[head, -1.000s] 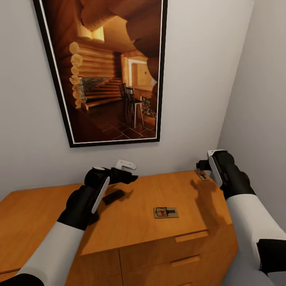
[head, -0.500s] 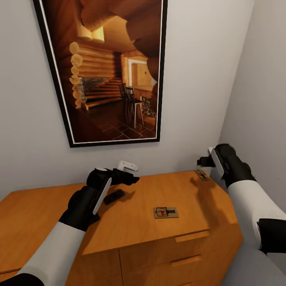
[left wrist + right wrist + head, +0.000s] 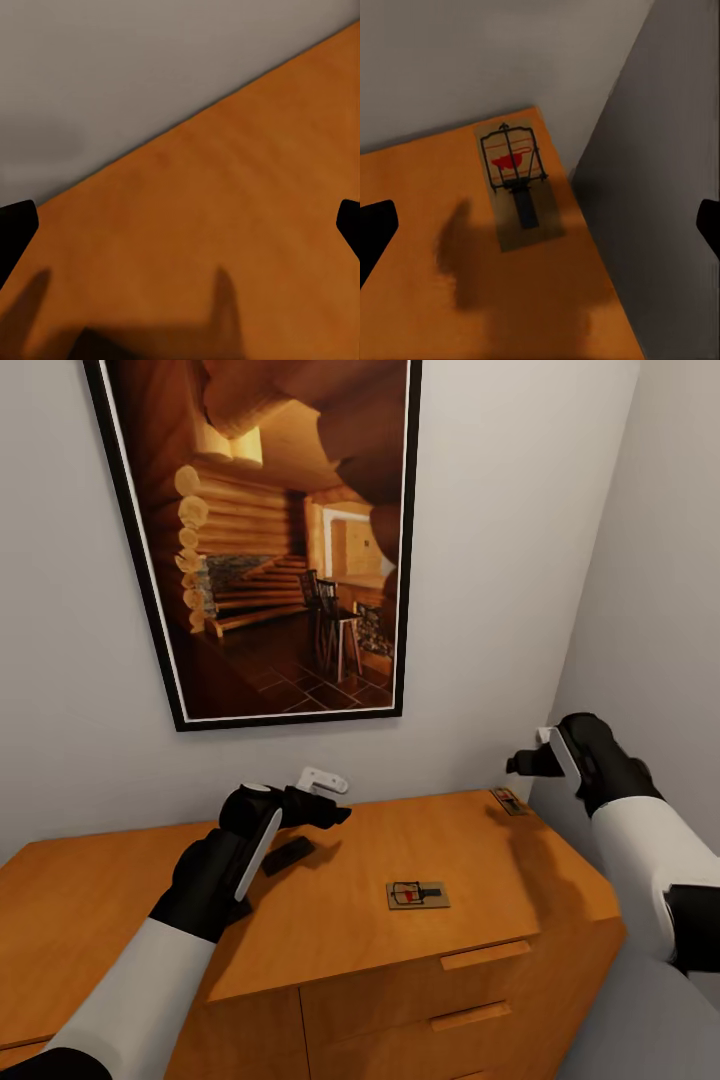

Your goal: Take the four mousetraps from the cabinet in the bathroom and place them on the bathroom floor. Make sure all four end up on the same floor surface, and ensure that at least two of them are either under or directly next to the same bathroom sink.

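Mousetraps (image 3: 418,894) (image 3: 509,800) on cabinet (image 3: 360,960) below picture (image 3: 270,540)

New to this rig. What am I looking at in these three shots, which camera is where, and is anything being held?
These are simulator renders of a two-armed wheeled robot.

The big picture comes from its head camera, looking down over both arms at an orange-brown cabinet standing against a grey wall, under a framed picture of a log cabin.

The other two come from cameras on the wrists, each looking out along that arm's claw.

The left claw hovers over the cabinet top, open and empty; its camera sees bare wood and wall.

The right claw is raised near the cabinet's back right corner, also open and empty. Its camera looks down on a mousetrap lying in that corner.

A second mousetrap lies flat near the front edge.

Nothing is held.
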Controlling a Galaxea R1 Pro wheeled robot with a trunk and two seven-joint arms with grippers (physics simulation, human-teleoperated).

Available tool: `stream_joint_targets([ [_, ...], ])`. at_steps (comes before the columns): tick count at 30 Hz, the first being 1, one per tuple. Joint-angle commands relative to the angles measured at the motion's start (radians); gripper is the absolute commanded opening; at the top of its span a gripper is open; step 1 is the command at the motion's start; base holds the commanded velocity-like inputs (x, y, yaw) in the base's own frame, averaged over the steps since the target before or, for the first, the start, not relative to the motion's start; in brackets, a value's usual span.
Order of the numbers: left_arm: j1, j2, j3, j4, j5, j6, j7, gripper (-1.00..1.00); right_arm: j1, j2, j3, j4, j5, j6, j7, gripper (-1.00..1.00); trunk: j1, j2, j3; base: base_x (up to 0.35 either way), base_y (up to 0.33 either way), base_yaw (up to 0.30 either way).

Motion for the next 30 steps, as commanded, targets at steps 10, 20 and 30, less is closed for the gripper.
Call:
stream_joint_targets([
  [10, -0.001, -0.001, 0.0, 0.005, -0.004, 0.004, -0.003, 1.0, -0.026, -0.018, 0.001, 0.034, 0.001, 0.003, 0.016, 1.0, 0.0, -0.001, -0.001, 0.0, 0.0, 0.0],
  [20, -0.001, -0.001, 0.0, 0.006, -0.005, 0.005, 0.001, 1.0, -0.031, -0.017, 0.002, 0.02, 0.001, 0.002, 0.065, 1.0, 0.0, -0.001, -0.001, 0.0, 0.0, 0.0],
  [30, -0.001, 0.0, 0.0, 0.006, -0.006, 0.006, 0.003, 1.0, -0.031, -0.017, 0.009, -0.027, 0.002, 0.004, 0.119, 1.0, 0.0, -0.001, -0.001, 0.0, 0.0, 0.0],
])
